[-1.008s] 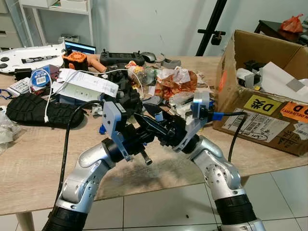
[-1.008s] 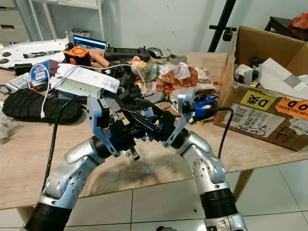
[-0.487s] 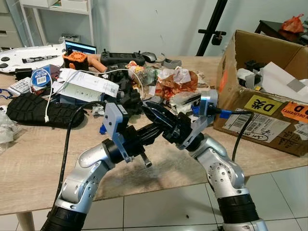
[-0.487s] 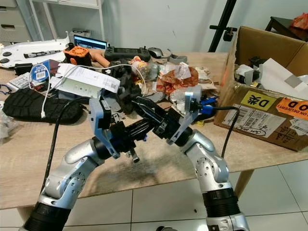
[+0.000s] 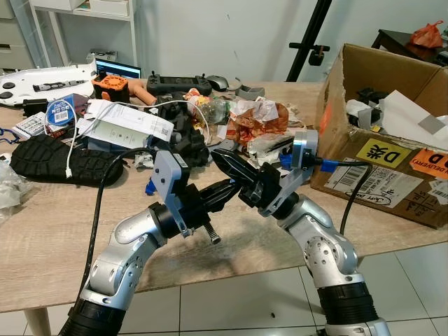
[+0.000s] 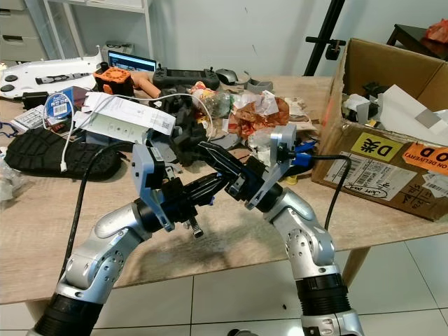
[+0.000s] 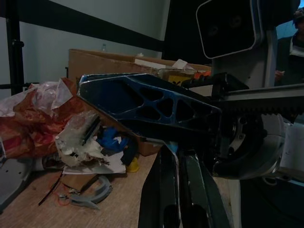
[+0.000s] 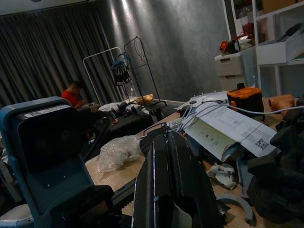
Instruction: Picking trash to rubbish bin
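My two arms cross above the table's front edge. The left gripper (image 5: 234,185) points right with its fingers shut and nothing between them. The right gripper (image 5: 218,155) points left and slightly up over it, also shut and holding nothing. A crumpled orange-red wrapper (image 5: 255,119) and a crushed white plastic piece (image 5: 264,144) lie on the table just beyond both grippers. In the left wrist view the wrapper (image 7: 28,123) and white plastic (image 7: 80,137) sit behind the right gripper's finger (image 7: 142,102). An open cardboard box (image 5: 392,164) with papers inside stands at the right.
The wooden table (image 5: 42,238) is cluttered: a black shoe sole (image 5: 56,157), a white printed carton with a cable (image 5: 126,126), an orange device (image 5: 108,87), a controller (image 5: 175,84). A black stand pole (image 5: 308,42) rises behind. A person in red (image 8: 73,92) sits far off.
The right gripper has moved only a little, its fingers now angled above the left gripper. The left arm has barely moved.
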`<state>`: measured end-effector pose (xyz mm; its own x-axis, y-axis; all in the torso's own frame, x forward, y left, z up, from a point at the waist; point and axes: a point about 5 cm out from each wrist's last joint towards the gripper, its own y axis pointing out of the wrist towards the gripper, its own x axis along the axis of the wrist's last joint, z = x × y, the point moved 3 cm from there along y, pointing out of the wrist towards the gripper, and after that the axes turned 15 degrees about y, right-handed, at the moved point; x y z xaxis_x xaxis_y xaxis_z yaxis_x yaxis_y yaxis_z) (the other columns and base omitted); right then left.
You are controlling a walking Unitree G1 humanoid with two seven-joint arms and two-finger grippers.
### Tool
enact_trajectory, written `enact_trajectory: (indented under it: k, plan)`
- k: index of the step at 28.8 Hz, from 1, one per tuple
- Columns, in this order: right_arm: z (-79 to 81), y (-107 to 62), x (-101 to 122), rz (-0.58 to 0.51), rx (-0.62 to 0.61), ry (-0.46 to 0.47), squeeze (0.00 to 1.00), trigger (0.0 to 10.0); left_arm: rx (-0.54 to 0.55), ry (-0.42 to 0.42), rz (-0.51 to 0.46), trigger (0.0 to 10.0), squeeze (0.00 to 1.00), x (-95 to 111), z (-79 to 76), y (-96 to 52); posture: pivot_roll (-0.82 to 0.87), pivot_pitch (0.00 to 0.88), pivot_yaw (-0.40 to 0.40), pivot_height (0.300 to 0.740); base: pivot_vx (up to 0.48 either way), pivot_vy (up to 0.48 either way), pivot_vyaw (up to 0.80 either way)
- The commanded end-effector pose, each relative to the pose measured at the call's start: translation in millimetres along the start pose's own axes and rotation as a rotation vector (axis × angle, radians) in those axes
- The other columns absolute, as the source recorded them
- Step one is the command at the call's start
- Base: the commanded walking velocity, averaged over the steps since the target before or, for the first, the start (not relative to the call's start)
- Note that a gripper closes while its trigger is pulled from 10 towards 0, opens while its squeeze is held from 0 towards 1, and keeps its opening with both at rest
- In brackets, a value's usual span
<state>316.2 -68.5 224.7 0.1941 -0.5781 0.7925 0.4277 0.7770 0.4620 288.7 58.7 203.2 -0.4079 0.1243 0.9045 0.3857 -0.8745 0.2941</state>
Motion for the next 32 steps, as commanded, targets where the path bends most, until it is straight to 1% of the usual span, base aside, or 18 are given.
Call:
enact_trajectory:
  k: [1, 2, 3, 8, 10, 13, 17, 18, 20, 21, 22, 23, 25, 28, 29, 30, 31, 32]
  plan:
    - [-5.4, -4.3, -6.0, 0.019, -0.032, 0.014, 0.0, 0.0, -0.021, 0.025, -0.042, 7.3, 1.0, 8.6, -1.8, 6.8, -0.02, 0.12, -0.107, 0.74, 0.0, 0.0, 0.0]
    - [-5.4, -4.2, -5.2, 0.013, -0.031, 0.015, 0.0, 0.0, -0.019, 0.028, -0.04, 7.3, 1.0, 8.5, -1.5, 6.8, -0.02, 0.12, -0.107, 0.74, 0.0, 0.0, 0.0]
    - [-5.4, -4.0, -4.4, 0.009, -0.031, 0.015, 0.0, 0.0, -0.013, 0.03, -0.038, 10.0, 1.0, 8.1, -0.7, 6.8, -0.02, 0.12, -0.107, 0.74, 0.0, 0.0, 0.0]
    - [-6.7, -3.0, 2.4, -0.016, -0.036, -0.004, 0.0, 0.0, 0.019, 0.047, -0.026, 10.0, 1.0, 6.5, 5.0, 6.1, -0.02, 0.122, -0.107, 0.74, 0.0, 0.0, 0.0]
    - [-9.8, -3.6, 13.3, -0.043, -0.049, -0.032, 0.0, 0.0, 0.032, 0.052, -0.023, 10.0, 1.0, 6.4, 7.8, 4.6, -0.02, 0.122, -0.107, 0.74, 0.0, 0.0, 0.0]
    - [-12.2, -4.9, 19.0, -0.052, -0.061, -0.052, 0.0, 0.0, 0.032, 0.049, -0.02, 10.0, 1.0, 6.1, 8.3, 3.4, -0.02, 0.122, -0.107, 0.74, 0.0, 0.0, 0.0]
    - [-21.9, -10.0, 37.3, -0.081, -0.119, -0.137, 0.0, 0.0, 0.042, 0.057, -0.007, 10.0, 1.0, 4.2, 10.1, 1.2, -0.03, 0.122, -0.107, 0.74, 0.0, 0.0, 0.0]
    - [-24.2, -11.0, 42.9, -0.092, -0.136, -0.164, 0.0, 0.0, 0.043, 0.059, -0.004, 10.0, 1.0, 3.6, 10.3, 0.7, -0.03, 0.122, -0.107, 0.74, 0.0, 0.0, 0.0]
    - [-29.7, -13.3, 62.8, -0.137, -0.176, -0.234, 0.0, 0.0, 0.047, 0.076, 0.019, 10.0, 1.0, 0.6, 11.6, -0.4, -0.03, 0.123, -0.105, 0.74, 0.0, 0.0, 0.0]
    - [-29.7, -13.3, 62.8, -0.137, -0.176, -0.234, 0.0, 0.0, 0.047, 0.076, 0.019, 10.0, 1.0, 0.6, 11.6, -0.4, -0.03, 0.123, -0.105, 0.74, 0.0, 0.0, 0.0]
    - [-31.6, -14.9, 75.9, -0.169, -0.194, -0.266, 0.0, 0.0, 0.05, 0.106, 0.045, 10.0, 1.0, -2.6, 12.6, -1.2, -0.03, 0.123, -0.105, 0.74, 0.0, 0.0, 0.0]
    - [-32.4, -16.0, 84.2, -0.19, -0.203, -0.285, 0.0, 0.0, 0.051, 0.128, 0.063, 10.0, 1.0, -4.8, 13.2, -1.8, -0.03, 0.123, -0.105, 0.74, 0.0, 0.0, 0.0]
    - [-33.6, -19.9, 108.4, -0.239, -0.233, -0.358, 0.0, 0.0, 0.058, 0.164, 0.113, 10.0, 1.0, -11.7, 15.1, -3.5, -0.03, 0.123, -0.105, 0.74, 0.0, 0.0, 0.0]
    - [-34.3, -24.5, 132.4, -0.28, -0.274, -0.445, 0.0, 0.0, 0.059, 0.186, 0.144, 10.0, 1.0, -16.6, 16.4, -4.4, -0.03, 0.124, -0.101, 0.74, 0.0, 0.0, 0.0]
    - [-33.5, -27.2, 144.6, -0.305, -0.287, -0.477, 0.0, 0.0, 0.059, 0.191, 0.148, 10.0, 0.78, -17.5, 16.8, -4.5, -0.04, 0.125, -0.099, 0.74, 0.0, 0.0, 0.0]
    - [-32.5, -31.3, 159.7, -0.329, -0.304, -0.515, 0.0, 0.0, 0.061, 0.188, 0.145, 10.0, 0.74, -17.4, 17.1, -3.8, -0.04, 0.125, -0.099, 0.74, 0.0, 0.0, 0.0]
    - [-32.5, -31.3, 159.7, -0.329, -0.304, -0.515, 0.0, 0.0, 0.061, 0.188, 0.145, 10.0, 0.74, -17.4, 17.1, -3.8, -0.04, 0.125, -0.099, 0.74, 0.0, 0.0, 0.0]
    - [-31.7, -33.9, 169.3, -0.345, -0.312, -0.539, 0.0, 0.0, 0.063, 0.186, 0.142, 10.0, 0.74, -17.2, 17.3, -3.2, -0.04, 0.125, -0.099, 0.74, 0.0, 0.0, 0.0]
